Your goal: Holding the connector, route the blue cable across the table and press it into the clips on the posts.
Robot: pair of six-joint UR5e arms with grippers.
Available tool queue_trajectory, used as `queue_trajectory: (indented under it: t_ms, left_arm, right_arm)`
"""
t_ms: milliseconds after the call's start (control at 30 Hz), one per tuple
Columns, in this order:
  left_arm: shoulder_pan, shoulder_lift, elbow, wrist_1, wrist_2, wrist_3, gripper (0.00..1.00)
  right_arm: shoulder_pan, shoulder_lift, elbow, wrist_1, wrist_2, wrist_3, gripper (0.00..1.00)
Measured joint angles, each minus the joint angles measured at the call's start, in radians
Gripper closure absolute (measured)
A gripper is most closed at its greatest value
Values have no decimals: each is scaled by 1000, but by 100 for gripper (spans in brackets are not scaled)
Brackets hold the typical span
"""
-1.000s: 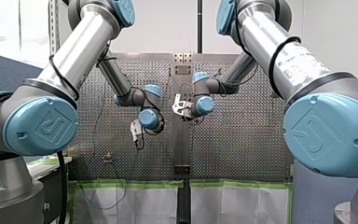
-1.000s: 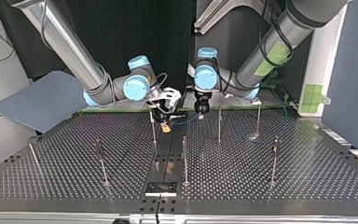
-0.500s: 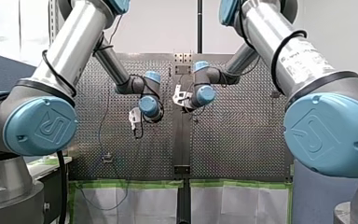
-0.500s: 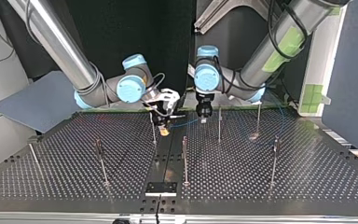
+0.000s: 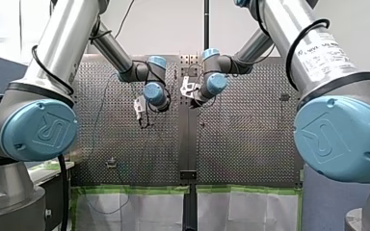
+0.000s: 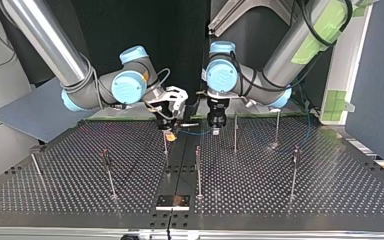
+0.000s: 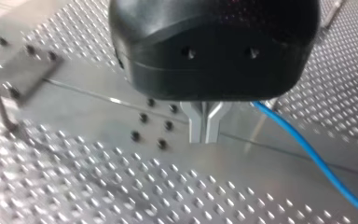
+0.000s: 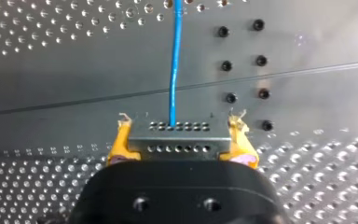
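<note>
My right jaws clamp the connector (image 8: pixel 179 137), blue cable (image 8: pixel 174 60) ahead

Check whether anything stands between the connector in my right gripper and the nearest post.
Nothing visible does. The connector, clamped in my right gripper, hangs right beside the nearest post; my left gripper stands off along the blue cable, not between them.

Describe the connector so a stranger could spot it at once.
On the perforated table, find the smooth centre strip where my right end effector hangs. Between its yellow pads sits the connector: a grey metal block with rows of small holes, the only thing the blue cable runs out of.
</note>
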Motion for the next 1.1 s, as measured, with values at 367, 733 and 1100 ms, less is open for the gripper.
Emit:
queue_trajectory:
  t_ms: [367, 733, 1100]
  left_arm:
    - [-23, 95, -26, -27, -3, 5, 100]
    - [-34, 192, -29, -46, -47, 17, 100]
    - [-10, 239, -27, 8, -26, 12, 100]
  right_arm:
    - [7, -98, 24, 18, 0, -2, 100]
    - [10, -202, 24, 25, 0, -3, 100]
    - [7, -259, 24, 25, -23, 3, 100]
